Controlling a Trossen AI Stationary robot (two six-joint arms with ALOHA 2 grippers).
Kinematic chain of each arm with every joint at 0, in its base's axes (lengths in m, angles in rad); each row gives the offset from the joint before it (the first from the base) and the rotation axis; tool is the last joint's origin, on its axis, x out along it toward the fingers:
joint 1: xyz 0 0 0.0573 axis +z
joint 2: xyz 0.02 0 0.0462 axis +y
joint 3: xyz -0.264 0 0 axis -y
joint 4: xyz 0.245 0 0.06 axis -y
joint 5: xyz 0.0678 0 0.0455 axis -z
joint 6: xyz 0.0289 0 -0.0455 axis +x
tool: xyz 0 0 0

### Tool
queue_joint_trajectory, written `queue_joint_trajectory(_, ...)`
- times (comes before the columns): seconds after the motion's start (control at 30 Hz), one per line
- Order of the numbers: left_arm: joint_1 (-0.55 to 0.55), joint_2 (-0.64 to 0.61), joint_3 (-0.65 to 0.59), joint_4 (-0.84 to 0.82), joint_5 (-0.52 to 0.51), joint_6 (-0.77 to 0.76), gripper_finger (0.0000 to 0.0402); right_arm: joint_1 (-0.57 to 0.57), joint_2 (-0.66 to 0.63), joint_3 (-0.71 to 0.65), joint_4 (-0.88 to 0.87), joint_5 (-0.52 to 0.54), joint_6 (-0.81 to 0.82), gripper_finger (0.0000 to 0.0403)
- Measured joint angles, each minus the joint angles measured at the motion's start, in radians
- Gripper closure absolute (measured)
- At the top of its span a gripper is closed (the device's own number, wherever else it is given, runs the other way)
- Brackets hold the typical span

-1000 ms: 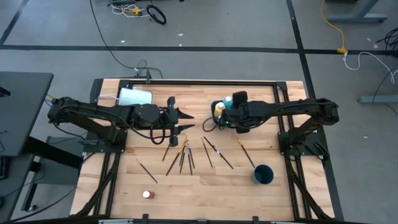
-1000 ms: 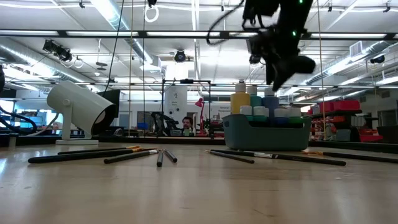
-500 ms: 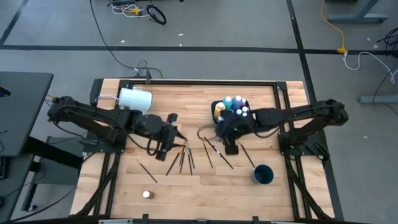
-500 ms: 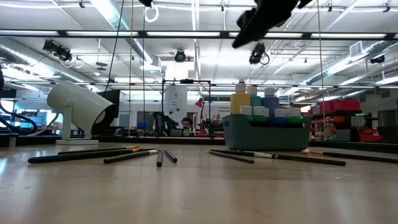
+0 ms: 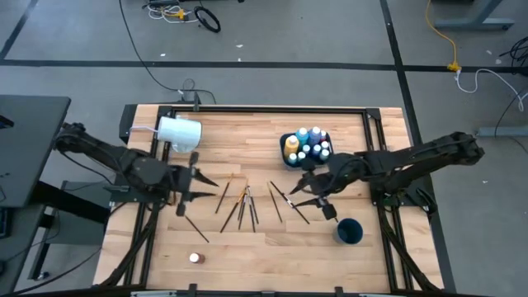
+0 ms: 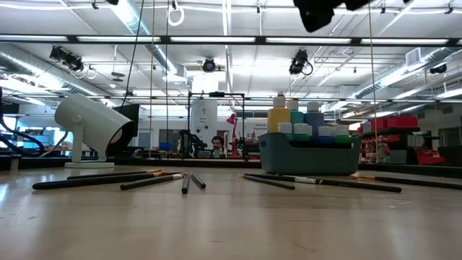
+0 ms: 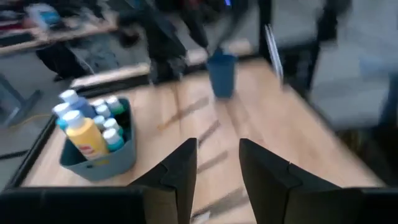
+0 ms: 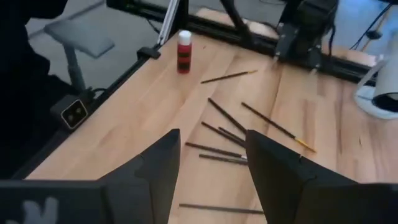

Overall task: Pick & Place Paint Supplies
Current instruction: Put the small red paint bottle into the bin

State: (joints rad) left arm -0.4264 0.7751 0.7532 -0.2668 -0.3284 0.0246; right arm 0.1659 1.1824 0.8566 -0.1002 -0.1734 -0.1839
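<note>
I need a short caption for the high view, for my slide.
Both end effectors, left and right, open above scattered brushes; bottles fill the bin.

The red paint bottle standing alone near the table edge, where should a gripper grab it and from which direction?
Probably by the body just below the pale cap, coming straight down from above. The red paint bottle stands upright on the table, apart from the brushes, so nothing crowds it. Its round, narrow body should fit between open fingers; a sideways push could topple it.
</note>
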Motion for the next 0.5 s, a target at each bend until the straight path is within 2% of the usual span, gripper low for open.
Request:
queue_joint_trajectory(0.07, -0.007, -0.07, -0.086, 0.074, -0.006, -0.08, 0.0274, 0.0, -0.036, -0.103, 0.155, 0.007, 0.001, 0.0218)
queue_joint_trajectory(0.17, -0.014, -0.124, -0.178, 0.194, 0.054, -0.13, 0.0274, -0.001, -0.057, -0.249, 0.447, 0.025, 0.043, 0.0218)
queue_joint_trajectory(0.3, -0.016, -0.123, -0.249, 0.283, 0.15, -0.139, 0.0274, -0.001, -0.035, -0.398, 0.811, 0.059, 0.123, 0.0218)
queue_joint_trajectory(0.4, -0.016, -0.09, -0.261, 0.287, 0.173, -0.12, 0.0274, -0.001, -0.022, -0.466, 0.964, 0.101, 0.125, 0.0218)
queue_joint_trajectory(0.5, -0.015, -0.059, -0.268, 0.277, 0.166, -0.121, 0.0274, -0.001, -0.019, -0.486, 1.03, 0.19, 0.124, 0.0218)
